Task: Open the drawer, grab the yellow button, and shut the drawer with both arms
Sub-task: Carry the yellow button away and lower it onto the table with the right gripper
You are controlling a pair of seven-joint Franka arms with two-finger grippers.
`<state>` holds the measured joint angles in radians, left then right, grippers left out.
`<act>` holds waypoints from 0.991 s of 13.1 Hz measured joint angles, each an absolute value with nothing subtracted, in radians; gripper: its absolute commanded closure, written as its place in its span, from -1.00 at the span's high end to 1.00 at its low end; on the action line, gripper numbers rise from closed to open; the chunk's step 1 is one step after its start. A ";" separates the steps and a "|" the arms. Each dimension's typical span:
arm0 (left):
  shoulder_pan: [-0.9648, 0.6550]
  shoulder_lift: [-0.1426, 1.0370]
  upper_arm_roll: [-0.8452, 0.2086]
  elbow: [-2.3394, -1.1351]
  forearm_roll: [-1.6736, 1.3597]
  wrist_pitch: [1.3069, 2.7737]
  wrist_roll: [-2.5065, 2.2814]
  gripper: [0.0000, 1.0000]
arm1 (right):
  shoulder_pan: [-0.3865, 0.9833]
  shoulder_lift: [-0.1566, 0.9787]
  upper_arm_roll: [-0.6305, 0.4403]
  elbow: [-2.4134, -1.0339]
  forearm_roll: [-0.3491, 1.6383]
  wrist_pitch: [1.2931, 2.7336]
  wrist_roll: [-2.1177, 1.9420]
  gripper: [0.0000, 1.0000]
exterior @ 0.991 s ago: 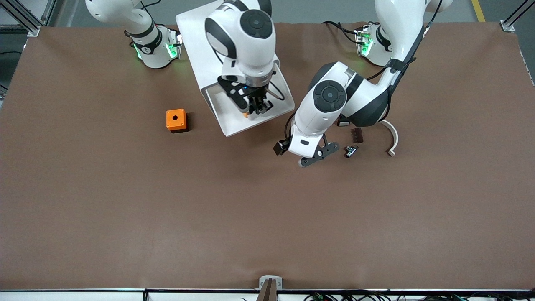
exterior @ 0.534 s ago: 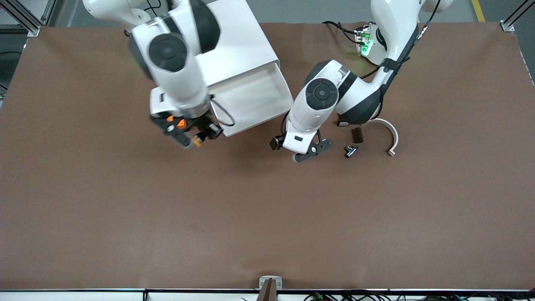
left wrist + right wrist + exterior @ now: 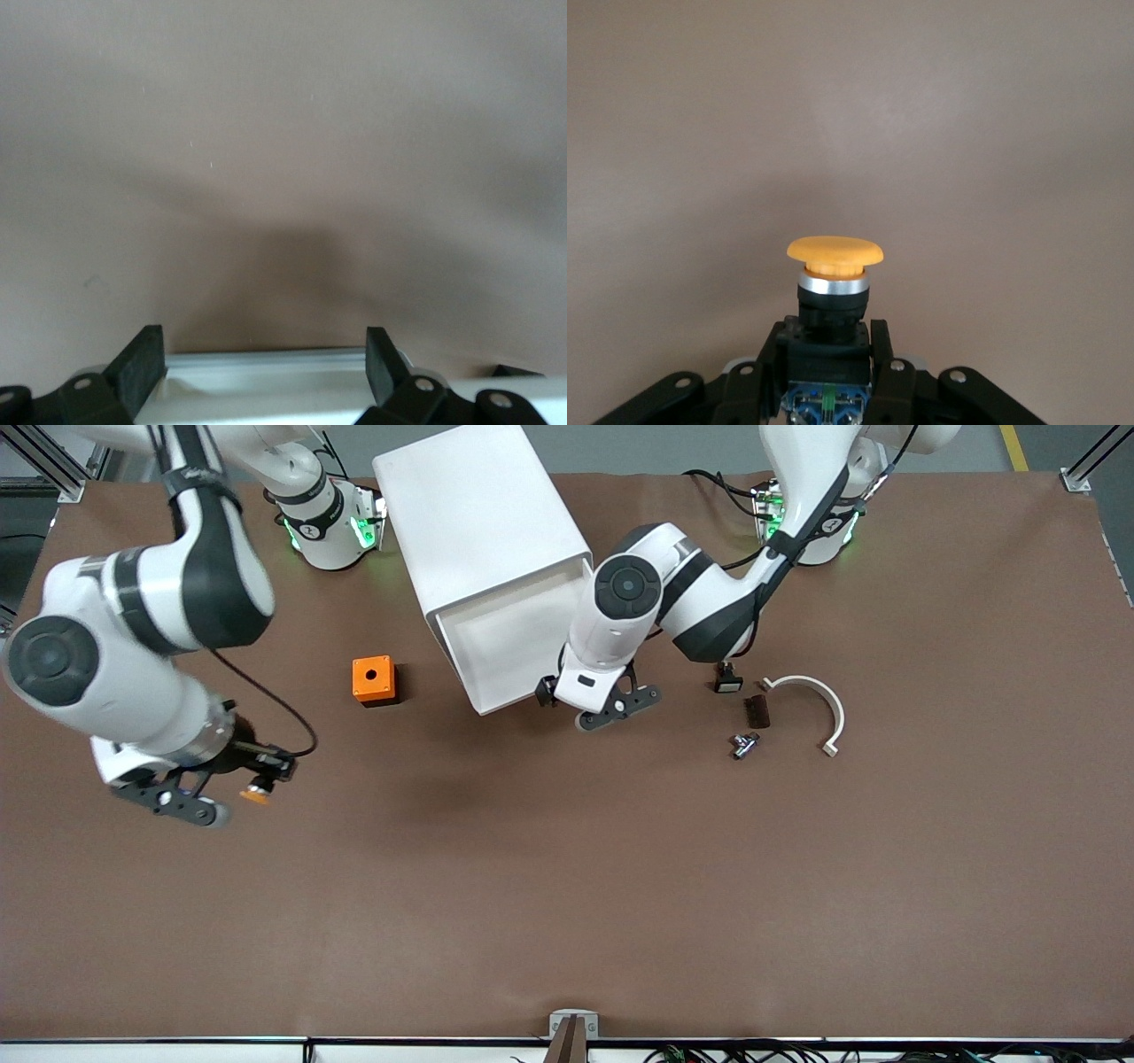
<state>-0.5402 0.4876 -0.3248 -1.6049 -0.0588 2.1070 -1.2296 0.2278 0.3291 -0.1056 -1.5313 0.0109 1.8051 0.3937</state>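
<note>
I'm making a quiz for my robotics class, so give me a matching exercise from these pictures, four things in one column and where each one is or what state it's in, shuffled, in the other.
Things:
1. button
2. drawer
3. orange box
4. left gripper

Places or states:
A. pulled out of the white cabinet
B. on the table, between the cabinet and the right arm's end
C. clamped in the right gripper, over bare table
D. open, at the drawer's front edge

Pairs: 1-C, 2-A, 3-B, 4-D
</note>
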 measured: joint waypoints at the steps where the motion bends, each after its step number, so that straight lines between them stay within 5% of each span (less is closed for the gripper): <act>1: -0.552 0.488 -0.325 -1.605 -0.060 2.108 -1.253 1.00 | 0.191 0.341 -0.105 -1.556 0.011 1.850 0.325 -0.98; 13: -0.678 0.488 -0.327 -1.621 -0.201 2.055 -1.436 1.00 | -0.007 0.622 -0.092 -1.659 0.018 2.330 -0.072 -0.97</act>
<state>-0.6782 0.4882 -0.3274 -1.6212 -0.2006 2.0553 -1.4355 -0.0067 0.6217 -0.0925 -1.6585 0.0177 2.3301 -0.0722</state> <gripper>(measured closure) 0.000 0.595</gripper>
